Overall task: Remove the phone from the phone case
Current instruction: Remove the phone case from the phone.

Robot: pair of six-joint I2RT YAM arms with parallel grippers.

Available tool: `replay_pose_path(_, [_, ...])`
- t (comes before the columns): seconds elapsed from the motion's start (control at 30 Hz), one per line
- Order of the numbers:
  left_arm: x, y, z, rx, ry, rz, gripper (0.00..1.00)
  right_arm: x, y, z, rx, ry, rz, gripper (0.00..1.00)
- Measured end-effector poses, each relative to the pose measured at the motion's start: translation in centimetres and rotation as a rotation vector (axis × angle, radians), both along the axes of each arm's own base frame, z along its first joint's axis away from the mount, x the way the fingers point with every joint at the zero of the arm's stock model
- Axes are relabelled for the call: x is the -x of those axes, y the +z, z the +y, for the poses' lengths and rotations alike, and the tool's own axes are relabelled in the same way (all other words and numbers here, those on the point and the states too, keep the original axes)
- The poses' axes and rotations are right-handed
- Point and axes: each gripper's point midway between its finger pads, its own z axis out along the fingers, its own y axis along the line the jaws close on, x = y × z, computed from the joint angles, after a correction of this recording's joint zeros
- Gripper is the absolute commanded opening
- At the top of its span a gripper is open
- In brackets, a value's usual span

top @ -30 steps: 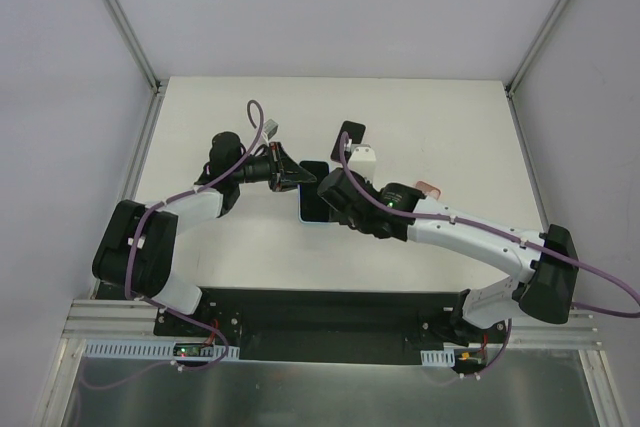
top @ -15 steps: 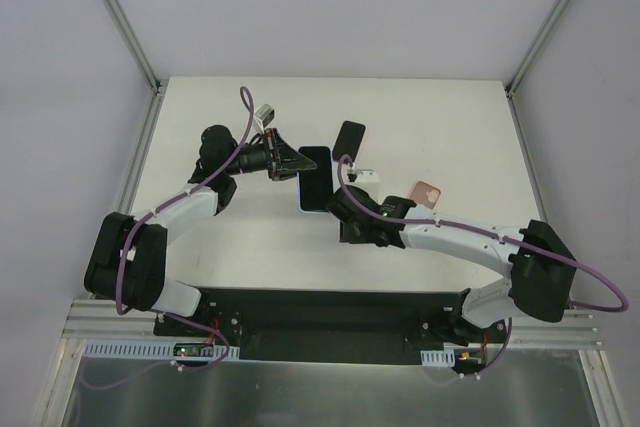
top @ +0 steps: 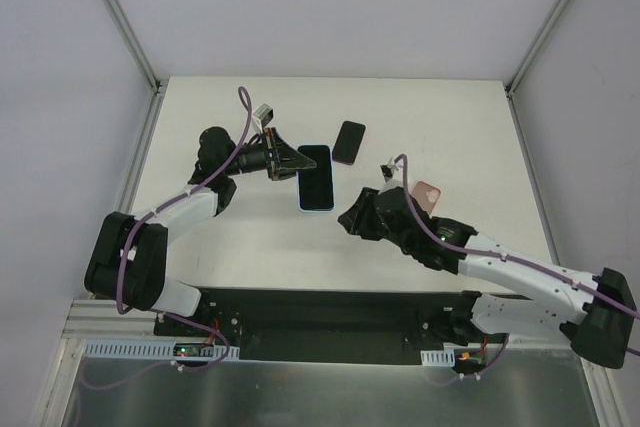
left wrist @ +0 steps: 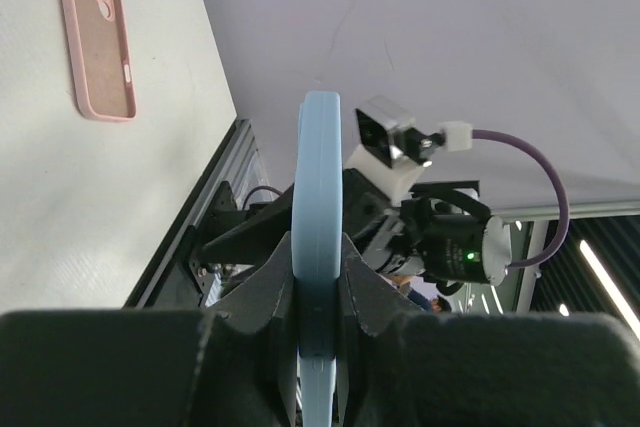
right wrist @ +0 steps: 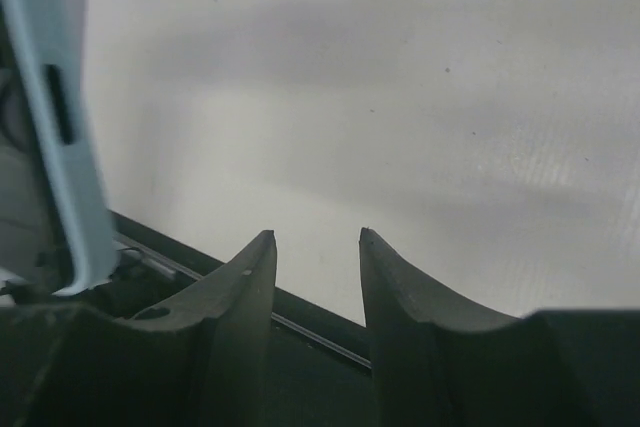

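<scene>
A dark phone in a light-blue case [top: 316, 178] is held high above the table's middle, screen up. My left gripper [top: 297, 167] is shut on its left edge. In the left wrist view the case's blue edge [left wrist: 318, 197] stands upright between the fingers [left wrist: 262, 292]. My right gripper [top: 352, 219] is open and empty, a little to the near right of the phone. Its wrist view shows open fingers [right wrist: 240, 282] over bare table, with the case's pale edge [right wrist: 52, 147] at the left.
A second black phone [top: 349, 141] lies flat beyond the held one. An empty pink case [top: 428, 193] lies to the right, close to the right arm's wrist; it also shows in the left wrist view [left wrist: 95, 35]. The table's black near edge [right wrist: 320, 322] is close below the right gripper.
My right gripper has drawn back from the cased phone to the near right. My left gripper lifted the phone straight up and still holds it.
</scene>
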Motion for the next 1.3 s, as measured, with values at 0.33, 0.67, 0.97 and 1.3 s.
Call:
replay_pose_path(0.33, [-0.1, -0.5, 0.0, 0.01, 0.001, 0.029, 0.0, -1.0, 6.5, 0.8, -0.26, -0.012, -0.133, 0.43])
replay_pose_path(0.67, [0.0, -0.6, 0.0, 0.013, -0.003, 0.04, 0.0, -1.4, 5.9, 1.6, -0.301, -0.008, -0.112, 0.43])
replay_pose_path(0.97, [0.1, -0.7, 0.0, 0.012, -0.003, 0.043, 0.0, -0.5, 7.2, 0.1, -0.364, -0.018, -0.149, 0.43])
replay_pose_path(1.3, [0.0, -0.7, 0.1, 0.012, -0.001, 0.043, 0.0, -0.4, 7.0, 0.8, -0.367, 0.01, -0.139, 0.43])
